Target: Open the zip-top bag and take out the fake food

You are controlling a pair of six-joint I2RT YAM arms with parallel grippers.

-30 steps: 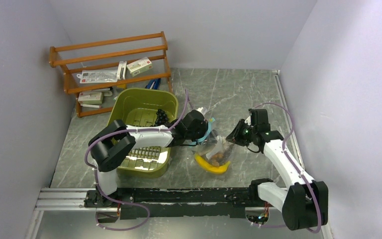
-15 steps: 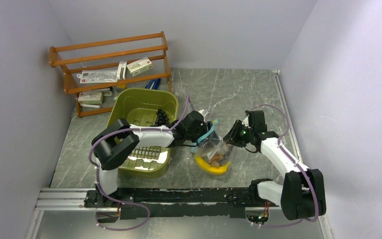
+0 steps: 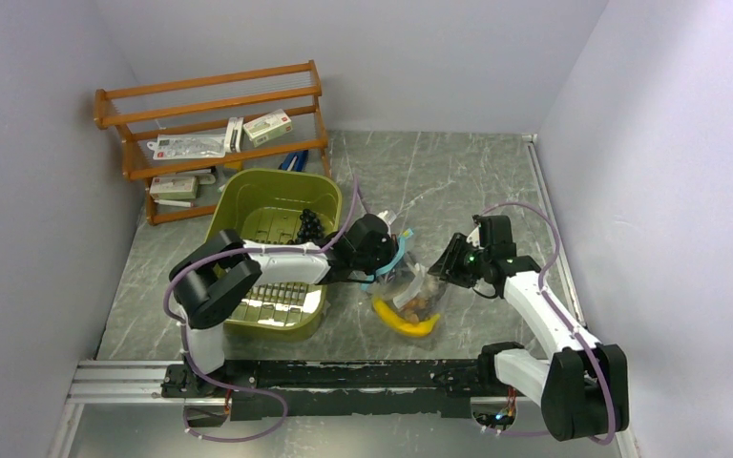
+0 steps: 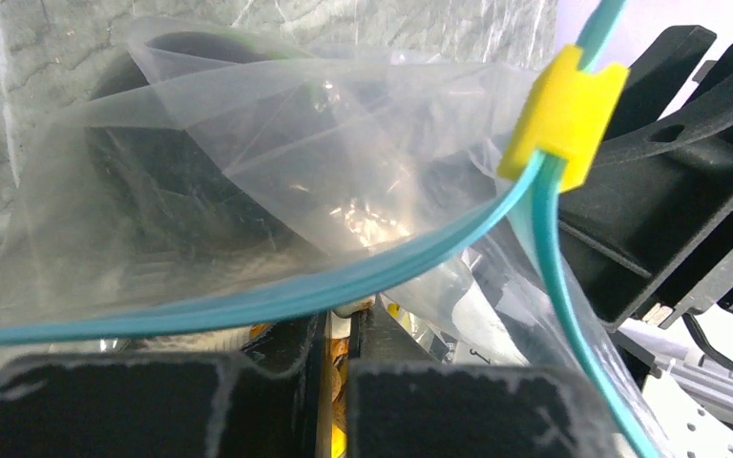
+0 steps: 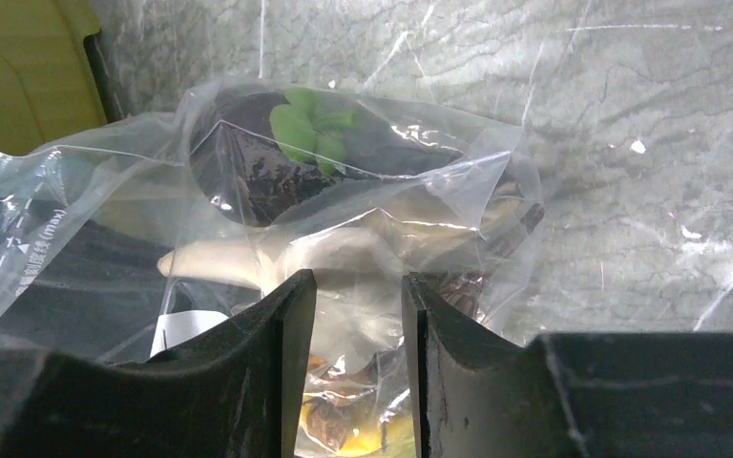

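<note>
We see the bag (image 3: 408,286) mid-table (image 3: 458,181), just right of the bin (image 3: 277,327). Its belly rests on the table and its mouth is lifted toward the far left. Long axis runs approx. far-left to near-right: zip strip (image 4: 248,303) at the high far end, food (image 3: 410,307) slumped at the low near end, banana (image 3: 403,322) lowest. We judge that's the reason for the pose: mouth up keeps the pieces settled at the bottom, away from the zip, while the lips get worked apart. In the left wrist view the strip splits into two tracks at the yellow slider (image 4: 565,114), so the mouth looks at least part open there. How far overall, we can't tell.

The left gripper (image 4: 339,324) comes in from the left w/ jaws closed. We take it to be pinching the film of one lip right under the strip, i.e. the anchor side. The right gripper (image 5: 356,281) faces it from the right, jaws part-way apart. Bag film shows in the gap btwn them, not clamped as far as we can see, so it's prob. lined up to take the opposite wall. Through the film there we see a dark piece (image 5: 248,172) w/ green leaves and a pale piece (image 5: 219,262) below it.

Outward, the bin sits under the left arm, and the rack (image 3: 212,98) w/ packets stands far-left, well apart.
</note>
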